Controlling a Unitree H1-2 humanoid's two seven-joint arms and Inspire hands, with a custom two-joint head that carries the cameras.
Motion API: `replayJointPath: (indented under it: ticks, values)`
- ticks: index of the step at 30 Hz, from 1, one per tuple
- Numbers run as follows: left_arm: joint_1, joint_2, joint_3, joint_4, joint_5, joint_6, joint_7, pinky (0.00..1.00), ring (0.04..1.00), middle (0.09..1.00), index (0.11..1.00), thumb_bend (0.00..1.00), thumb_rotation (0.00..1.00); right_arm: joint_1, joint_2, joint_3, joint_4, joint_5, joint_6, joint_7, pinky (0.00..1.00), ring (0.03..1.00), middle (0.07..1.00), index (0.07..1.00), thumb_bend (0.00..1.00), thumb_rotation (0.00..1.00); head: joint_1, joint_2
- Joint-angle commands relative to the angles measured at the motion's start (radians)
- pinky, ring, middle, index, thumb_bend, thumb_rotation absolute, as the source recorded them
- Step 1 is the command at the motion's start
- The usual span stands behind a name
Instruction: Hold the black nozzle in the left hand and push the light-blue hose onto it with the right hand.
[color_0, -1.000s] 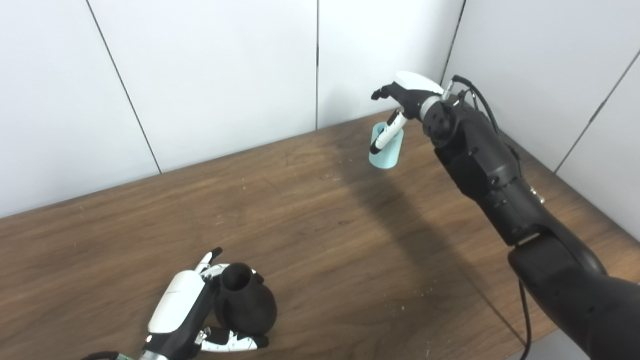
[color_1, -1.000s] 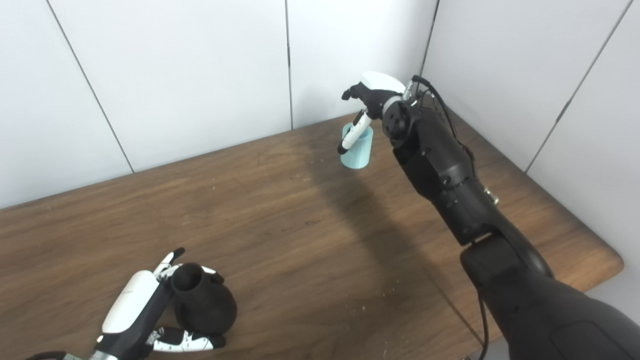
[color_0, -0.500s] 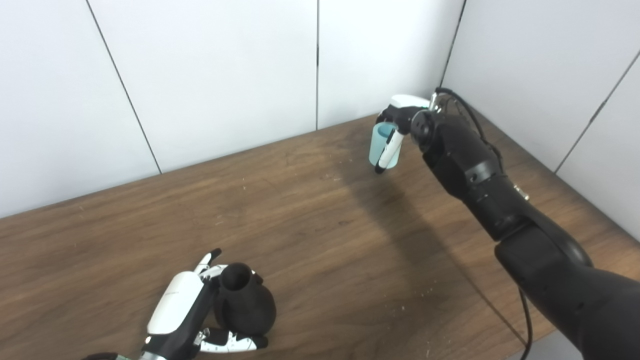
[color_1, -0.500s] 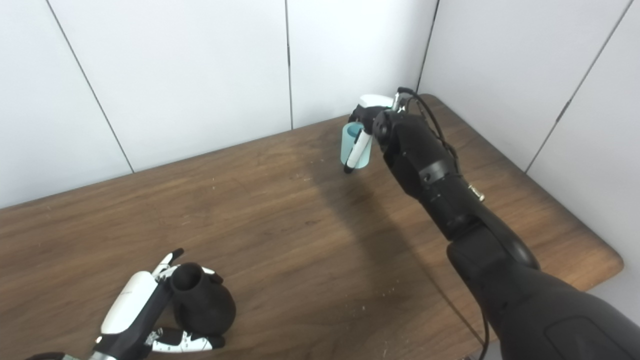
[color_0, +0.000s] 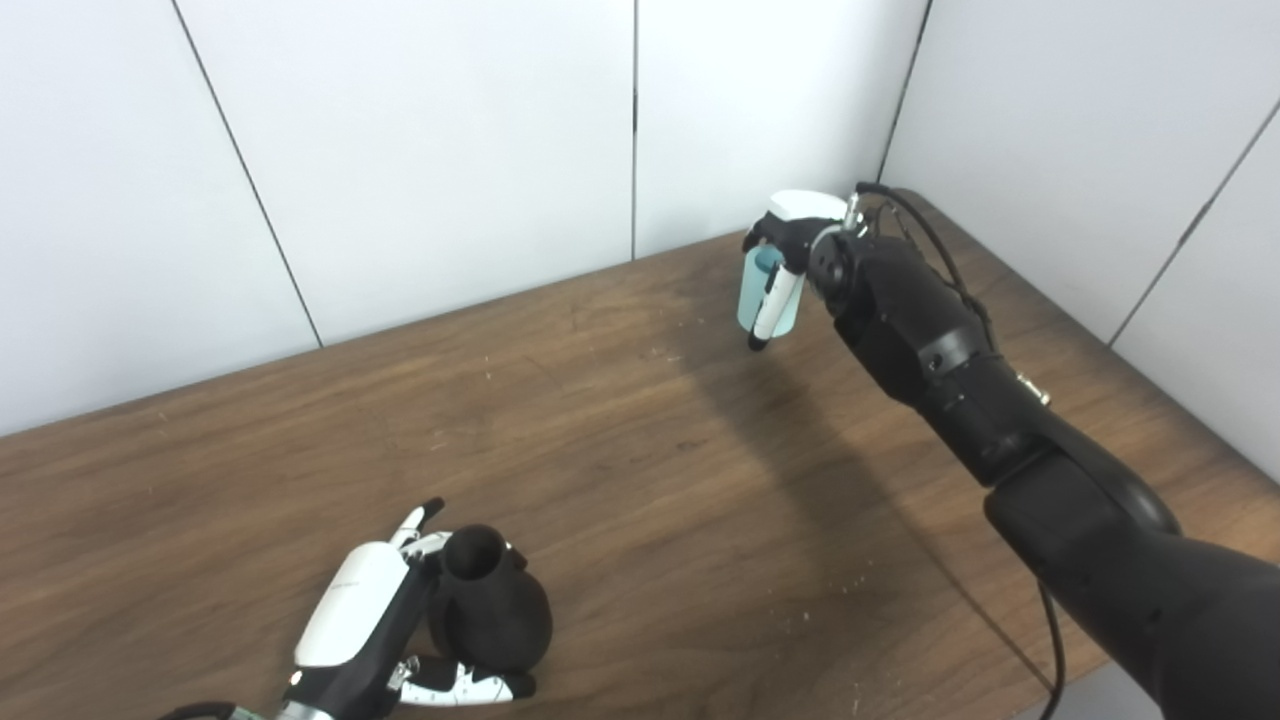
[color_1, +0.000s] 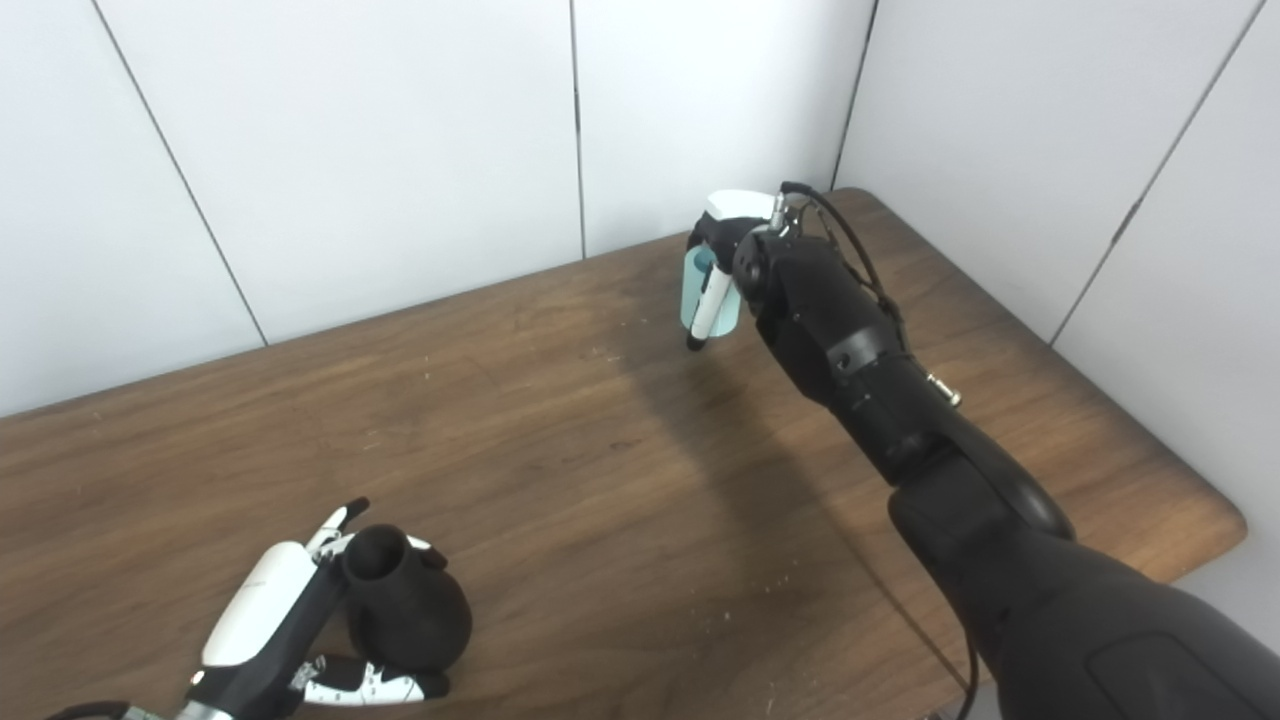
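Black nozzle (color_0: 490, 612) stands upright at the wooden table's (color_0: 640, 470) near-left edge, the left hand (color_0: 385, 625) wrapped around it. Far across the table, the right hand (color_0: 790, 245) is around the light-blue hose (color_0: 768, 292), fingers still closing on it.

The dark brown wood-grain desk (color_0: 640, 440) with a rounded far right corner carries a black bulbous matte nozzle (color_0: 490, 610) standing near its front left edge, well apart from the far right corner, with pale crumbs scattered between.
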Motion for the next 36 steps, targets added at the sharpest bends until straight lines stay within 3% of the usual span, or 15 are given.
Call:
replayJointPath:
  ticks: [1,11,22,25,28,36]
  values:
    - [0.05,0.05,-0.021,0.04,0.061,0.055,-0.09,1.0,0.702,0.477,0.496,0.52,0.0,-0.047,-0.027,-0.002,0.003,0.012,-0.009,-0.052,0.61,0.707,0.81,0.821,0.89,0.01,0.0,0.003]
    - [0.05,0.039,-0.025,0.042,0.068,0.061,-0.086,1.0,0.691,0.471,0.499,0.52,0.0,-0.047,-0.034,0.037,0.033,0.046,-0.017,-0.11,0.58,0.696,0.779,0.773,0.88,0.0,0.005,0.004]
    - [0.05,0.042,-0.02,0.03,0.054,0.065,-0.095,1.0,0.687,0.462,0.504,0.52,0.0,-0.05,-0.049,0.069,0.041,0.051,-0.005,-0.112,0.47,0.52,0.605,0.645,0.82,0.0,0.001,0.015]
    - [0.05,0.039,-0.022,0.037,0.054,0.062,-0.092,1.0,0.687,0.462,0.504,0.52,0.0,-0.046,-0.048,0.067,0.042,0.051,-0.019,-0.148,0.4,0.463,0.509,0.612,0.62,0.0,0.0,0.016]
    - [0.05,0.036,-0.024,0.04,0.053,0.06,-0.092,1.0,0.684,0.464,0.502,0.52,0.0,-0.038,-0.049,0.067,0.047,0.054,-0.046,-0.2,0.33,0.395,0.481,0.55,0.53,0.0,-0.001,0.017]
    - [0.043,0.036,-0.025,0.041,0.047,0.058,-0.097,1.0,0.681,0.465,0.501,0.52,0.0,-0.029,-0.045,0.05,0.058,0.051,-0.045,-0.34,0.36,0.408,0.512,0.517,0.52,0.0,0.006,0.019]
